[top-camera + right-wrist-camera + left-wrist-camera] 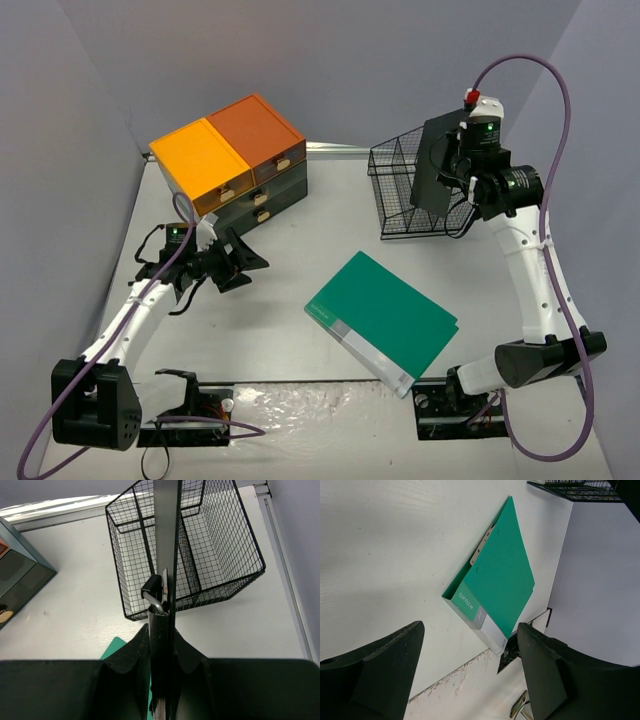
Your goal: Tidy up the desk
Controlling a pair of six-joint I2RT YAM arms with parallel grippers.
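Observation:
My right gripper (457, 172) is shut on the edge of a black clipboard (434, 164), holding it upright over the black wire basket (396, 196). From the right wrist the clipboard (166, 530) shows edge-on, its metal clip (155, 598) just above the gripper (162, 630), with the basket (220, 540) beneath. A green clip file (384, 319) lies flat on the white desk (270, 325) near the front right. My left gripper (240, 263) hovers open and empty over the desk's left side; from its wrist the file (495, 580) lies ahead of the gripper (470, 627).
An orange-topped dark green drawer chest (236, 162) stands at the back left. The basket has a divider and sits at the back right. Both arm bases are mounted at the near desk edge (320, 385). Grey walls enclose the desk.

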